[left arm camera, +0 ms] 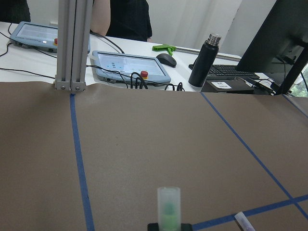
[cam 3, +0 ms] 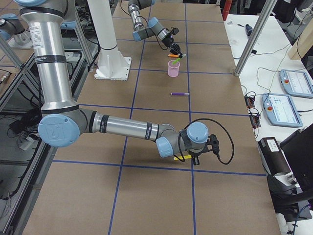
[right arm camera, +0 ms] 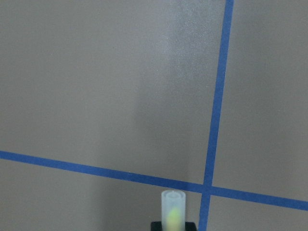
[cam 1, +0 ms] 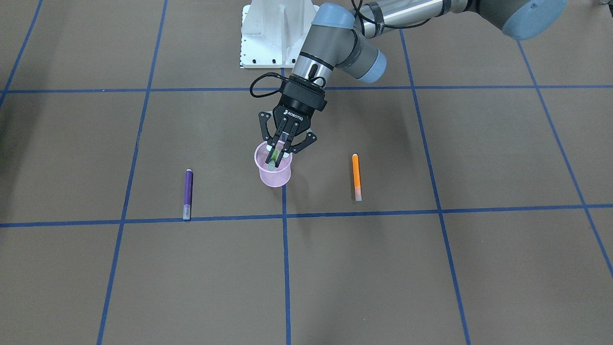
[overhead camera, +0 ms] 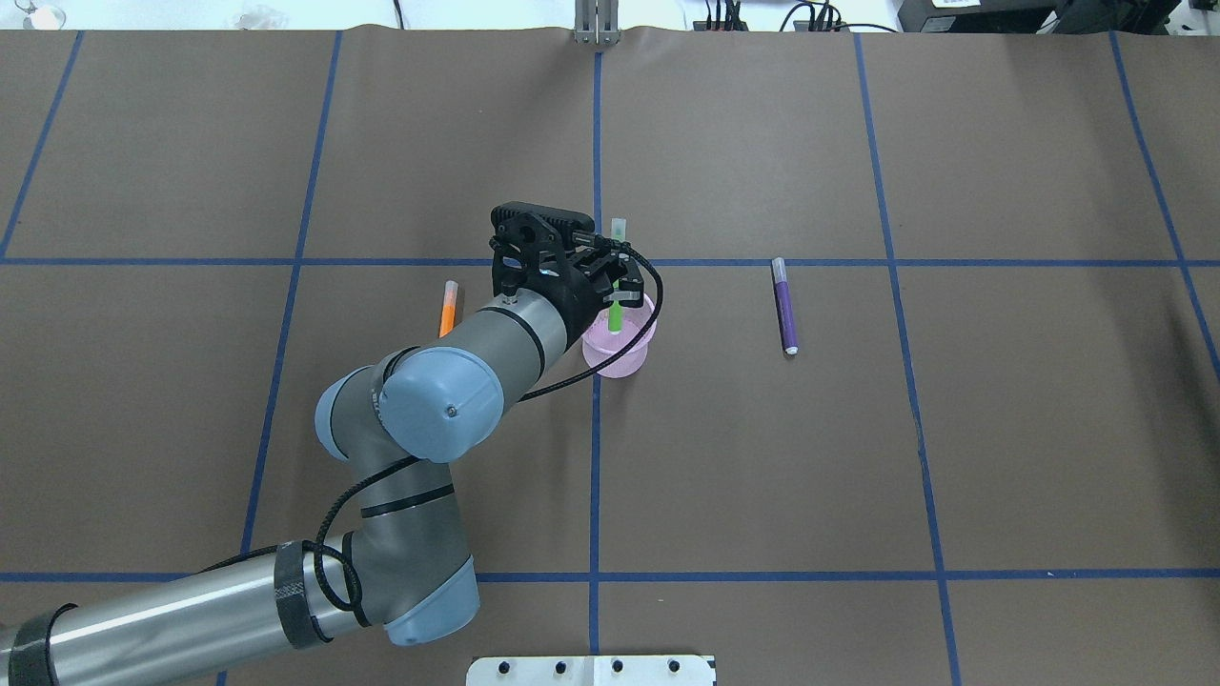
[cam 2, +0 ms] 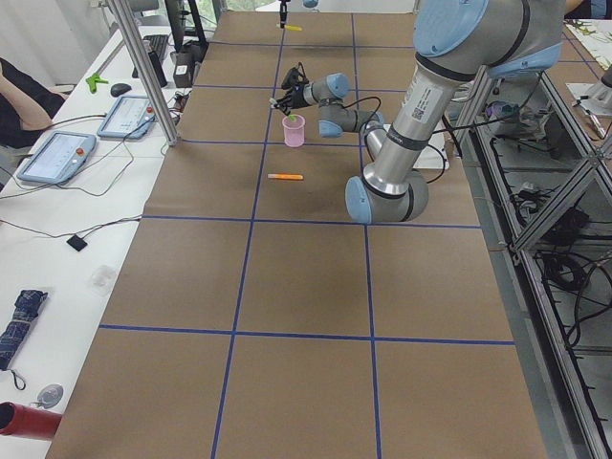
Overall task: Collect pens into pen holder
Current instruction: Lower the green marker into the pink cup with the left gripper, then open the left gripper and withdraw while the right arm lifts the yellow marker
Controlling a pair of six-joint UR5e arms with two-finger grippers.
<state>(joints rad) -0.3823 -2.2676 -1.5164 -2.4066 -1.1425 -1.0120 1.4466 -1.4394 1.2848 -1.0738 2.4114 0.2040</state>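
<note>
The pink mesh pen holder (cam 1: 275, 175) (overhead camera: 620, 351) stands near the table's middle. My left gripper (cam 1: 279, 154) (overhead camera: 617, 302) is just above its rim, shut on a green pen (cam 1: 272, 159) (overhead camera: 616, 312). That pen is tilted, its lower end inside the holder and its whitish cap (left arm camera: 169, 199) sticking up past the fingers. A purple pen (cam 1: 188, 194) (overhead camera: 785, 307) and an orange pen (cam 1: 356, 176) (overhead camera: 447, 310) lie flat on either side of the holder. Far off at the table's right end, my right gripper (cam 3: 194, 157) is shut on a yellow pen (right arm camera: 173, 211) (cam 3: 178, 158).
Blue tape lines (cam 1: 285, 215) cross the brown table cover. The white robot base (cam 1: 273, 33) is behind the holder. Beyond the far edge are an aluminium post (left arm camera: 72, 43), teach pendants (left arm camera: 130, 65), a dark bottle (left arm camera: 204, 60) and a seated person (cam 2: 24, 100).
</note>
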